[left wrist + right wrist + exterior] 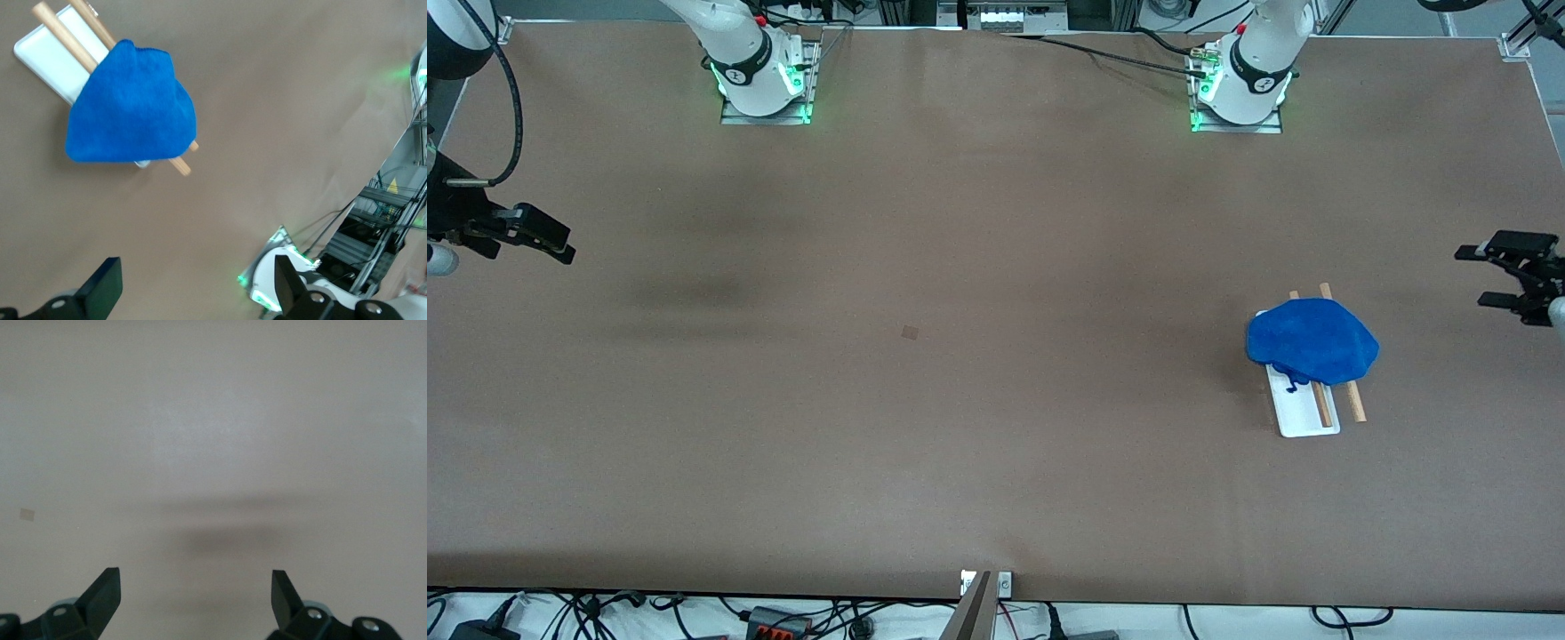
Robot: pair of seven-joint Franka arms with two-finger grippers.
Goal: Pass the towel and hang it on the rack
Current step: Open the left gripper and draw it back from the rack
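Observation:
The blue towel (1312, 341) lies draped over the two light-wood bars of the rack (1307, 416), toward the left arm's end of the table. It also shows in the left wrist view (130, 110), on the rack (47, 53), covering the middle of the bars. My left gripper (1489, 276) is open and empty, up in the air at the left arm's end of the table, apart from the towel. In its wrist view the left gripper (198, 287) has nothing between its jaws. My right gripper (547, 240) is open and empty over the right arm's end of the table, seen over bare tabletop in its wrist view (195, 590).
A small dark square mark (910, 332) lies on the brown table near the middle. The left arm's base (1240, 89) and the right arm's base (765, 80) stand along the table edge farthest from the front camera. Cables lie along the nearest edge.

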